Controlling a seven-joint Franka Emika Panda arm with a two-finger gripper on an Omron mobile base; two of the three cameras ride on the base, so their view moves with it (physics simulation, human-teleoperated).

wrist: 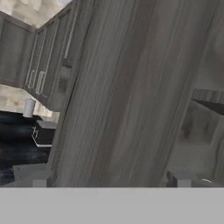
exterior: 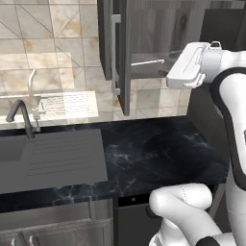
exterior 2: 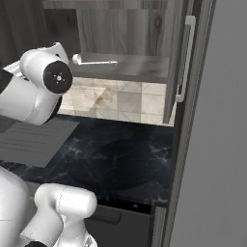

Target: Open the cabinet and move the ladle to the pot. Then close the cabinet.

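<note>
Both doors of the cabinet (exterior: 126, 53) stand open. I see the ladle (exterior 2: 94, 61) lying flat on the bottom board inside, its round bowl pointing left in the right base view. My gripper (wrist: 111, 177) is up high in front of the cabinet with its fingers spread wide, holding nothing. Through the hand camera I see wood grain close up. Below is a black marble counter (exterior: 158, 153) with a grey sink (exterior: 48, 158).

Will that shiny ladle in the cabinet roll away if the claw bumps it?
Probably a bit. The ladle has a round ball-like bowl, so it could rock or turn. It looks like polished metal, so likely stiff and slippery. Its thin handle lies flat on the cabinet floor, which should limit rolling.
</note>
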